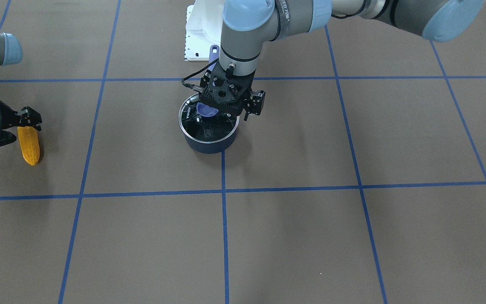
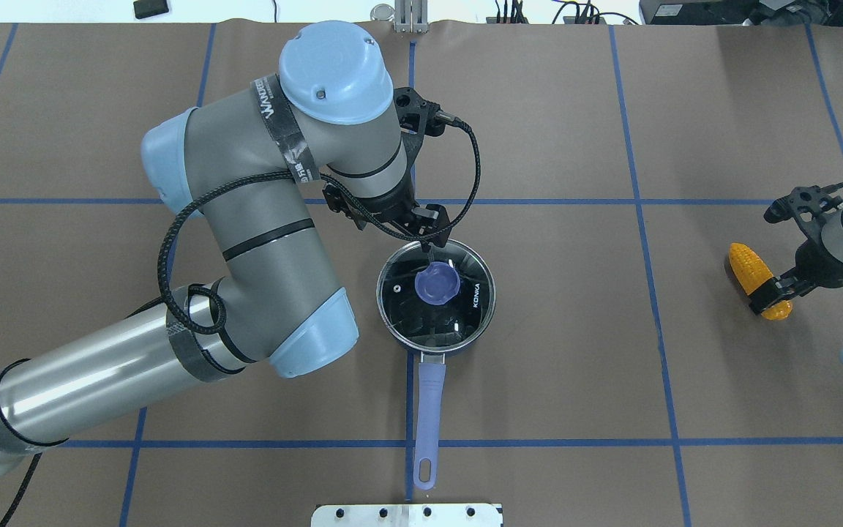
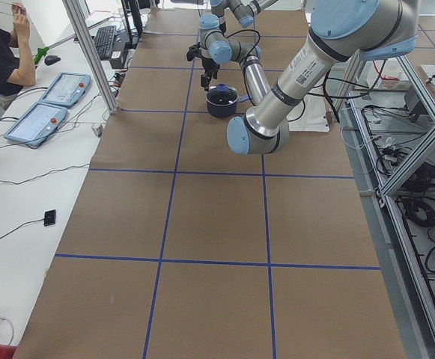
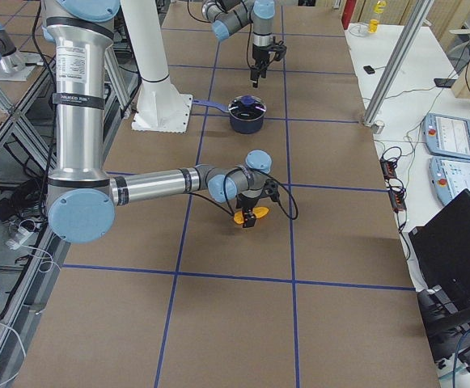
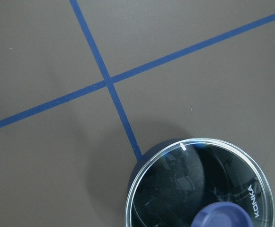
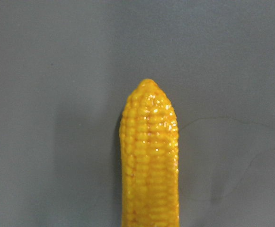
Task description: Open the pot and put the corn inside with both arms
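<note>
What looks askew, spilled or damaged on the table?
Nothing stands out: the clear glass lid sits level on the dark blue saucepan, and the orange-yellow toy corn cob looks intact at the right gripper. No spills.

Corn (image 6: 149, 161): glossy plastic, bumpy kernelled surface.
Pot (image 1: 209, 143): dark blue body, smooth, slight sheen.
Lid (image 5: 175, 189): clear reflective glass, bright metal rim.
Knob (image 2: 436, 284), handle (image 2: 429, 399): smooth matt violet plastic.
Counter (image 1: 310, 236): matt brown paper-like covering; blue tape lines (image 1: 223, 211).
Left arm (image 2: 99, 380): brushed silver metal, matt grey joints, smooth light-blue caps.
</note>
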`<state>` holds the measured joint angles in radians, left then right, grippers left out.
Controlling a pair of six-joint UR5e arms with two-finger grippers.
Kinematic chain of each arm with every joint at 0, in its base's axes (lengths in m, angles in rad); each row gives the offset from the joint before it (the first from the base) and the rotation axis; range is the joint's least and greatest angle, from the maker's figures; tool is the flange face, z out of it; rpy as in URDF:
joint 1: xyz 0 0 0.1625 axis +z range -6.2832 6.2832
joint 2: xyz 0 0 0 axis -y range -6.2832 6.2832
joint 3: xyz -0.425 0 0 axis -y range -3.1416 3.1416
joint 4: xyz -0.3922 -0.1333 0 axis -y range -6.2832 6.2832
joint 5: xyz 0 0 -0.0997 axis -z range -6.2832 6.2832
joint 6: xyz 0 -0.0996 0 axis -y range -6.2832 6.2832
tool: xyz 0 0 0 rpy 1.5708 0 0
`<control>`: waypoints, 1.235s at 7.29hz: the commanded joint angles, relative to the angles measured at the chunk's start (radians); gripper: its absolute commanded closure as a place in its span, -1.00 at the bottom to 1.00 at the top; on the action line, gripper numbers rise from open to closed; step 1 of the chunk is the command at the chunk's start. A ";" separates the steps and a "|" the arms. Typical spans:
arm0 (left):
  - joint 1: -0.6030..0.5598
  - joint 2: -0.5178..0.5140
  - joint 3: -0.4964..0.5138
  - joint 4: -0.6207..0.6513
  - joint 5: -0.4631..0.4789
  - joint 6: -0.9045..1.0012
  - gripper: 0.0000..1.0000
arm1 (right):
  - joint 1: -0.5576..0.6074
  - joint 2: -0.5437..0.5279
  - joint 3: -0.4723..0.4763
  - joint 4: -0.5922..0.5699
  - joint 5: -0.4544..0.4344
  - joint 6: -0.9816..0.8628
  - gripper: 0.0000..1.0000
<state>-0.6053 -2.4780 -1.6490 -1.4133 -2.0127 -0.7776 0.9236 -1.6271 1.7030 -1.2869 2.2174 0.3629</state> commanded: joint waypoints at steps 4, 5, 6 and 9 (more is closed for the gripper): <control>0.001 0.002 0.000 0.002 0.000 0.000 -0.99 | -0.020 0.012 -0.005 -0.011 -0.002 -0.027 0.43; 0.001 0.001 0.000 0.002 0.000 0.000 -0.99 | -0.006 0.015 0.003 -0.009 -0.002 -0.028 0.43; 0.002 -0.005 0.000 0.002 0.002 0.000 -0.99 | 0.015 0.033 0.004 -0.009 -0.001 -0.029 0.43; 0.098 -0.032 0.005 0.002 0.104 0.004 -0.99 | 0.053 0.108 0.004 -0.015 0.008 -0.027 0.43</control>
<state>-0.5605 -2.4992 -1.6482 -1.4113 -1.9685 -0.7753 0.9637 -1.5491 1.7068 -1.3007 2.2237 0.3348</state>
